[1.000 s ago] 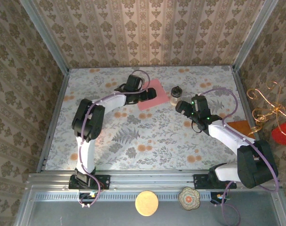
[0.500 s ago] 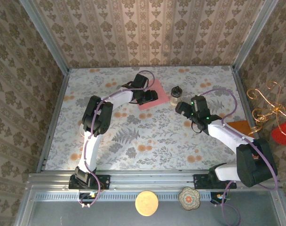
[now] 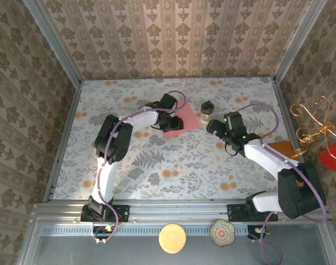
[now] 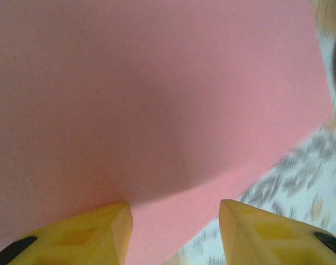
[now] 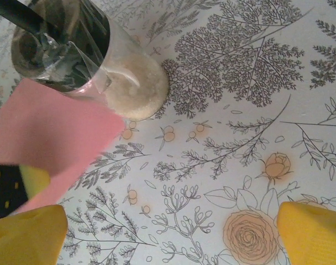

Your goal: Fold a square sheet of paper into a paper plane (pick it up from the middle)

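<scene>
Top view: the salmon-pink square sheet of paper [image 3: 188, 115] is on the floral-patterned table [image 3: 157, 160], upper centre of frame, turned corner-on. The left tool [image 3: 173, 122] sits over the sheet's lower-left part and hides it. Left wrist view: the pink sheet [image 4: 157, 99] spreads across most of the frame. The left tool [image 4: 176, 218] has its two yellow fingertips [image 4: 115, 223] spread apart at the bottom edge, with paper showing in the gap and nothing pinched. Cannot tell whether the tips touch the sheet. A small clear glass jar with a dark lid [image 3: 206, 112] stands just right of the sheet's right corner. Right wrist view: the jar [image 5: 79, 55] is upper left, with pale granules at its base, and a pink corner [image 5: 52, 132] crosses in front of its side. The right tool [image 3: 215, 128] is near the jar, just lower right of it. Its fingers are wide apart [image 5: 171, 234], with table pattern [image 5: 240, 110] between them. A larger orange sheet [image 3: 281, 149] lies at the table's right edge, partly covered by the right arm.
</scene>
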Robot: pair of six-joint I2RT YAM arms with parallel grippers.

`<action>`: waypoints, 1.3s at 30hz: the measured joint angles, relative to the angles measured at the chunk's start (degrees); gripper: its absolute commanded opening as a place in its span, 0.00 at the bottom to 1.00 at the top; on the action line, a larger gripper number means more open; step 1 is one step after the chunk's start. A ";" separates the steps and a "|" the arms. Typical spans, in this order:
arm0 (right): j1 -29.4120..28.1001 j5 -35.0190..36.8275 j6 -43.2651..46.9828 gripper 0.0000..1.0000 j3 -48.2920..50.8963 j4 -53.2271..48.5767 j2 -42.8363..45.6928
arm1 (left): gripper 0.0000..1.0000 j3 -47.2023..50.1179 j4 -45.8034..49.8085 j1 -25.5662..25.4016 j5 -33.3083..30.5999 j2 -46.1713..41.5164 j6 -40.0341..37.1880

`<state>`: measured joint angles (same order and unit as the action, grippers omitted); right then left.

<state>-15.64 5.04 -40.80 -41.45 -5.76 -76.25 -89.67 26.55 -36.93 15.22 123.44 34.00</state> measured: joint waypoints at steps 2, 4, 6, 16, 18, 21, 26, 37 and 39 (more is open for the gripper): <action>0.00 -0.57 -0.13 0.96 -0.11 -1.07 -0.24 | 0.44 5.14 0.63 -1.66 0.46 -3.43 -1.22; -0.02 -1.18 -0.17 0.95 -0.11 -2.32 -0.50 | 0.44 10.19 1.18 -3.58 0.87 -6.88 -2.10; -0.07 -1.97 -0.17 0.93 -0.11 -3.89 -0.74 | 0.43 14.93 1.97 -5.57 1.31 -10.36 -2.58; -4.46 -7.23 0.15 0.74 -3.58 -10.51 -4.22 | 0.48 25.88 5.27 -8.31 0.52 -22.14 0.00; -6.54 -8.15 0.26 0.70 -5.84 -11.15 -6.58 | 0.50 26.16 4.63 -7.91 -0.85 -24.96 1.40; -9.88 -9.09 0.17 0.62 -9.86 -12.33 -10.82 | 0.51 27.80 2.45 -5.84 -2.05 -29.38 3.98; -13.97 -10.05 -0.98 0.44 -15.19 -14.10 -16.76 | 0.54 31.52 -1.11 0.00 -1.25 -31.50 6.29; -16.15 -12.98 -5.90 0.36 -15.82 -14.86 -20.17 | 0.64 29.81 -2.71 0.24 3.54 -25.70 5.84; -16.15 -13.25 -6.19 0.36 -15.82 -14.88 -20.61 | 0.66 28.28 -2.32 -0.17 3.89 -24.41 5.40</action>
<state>-31.79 -8.21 -46.98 -57.28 -20.64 -96.86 -61.39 24.23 -37.10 19.11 99.02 39.40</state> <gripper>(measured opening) 0.358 0.646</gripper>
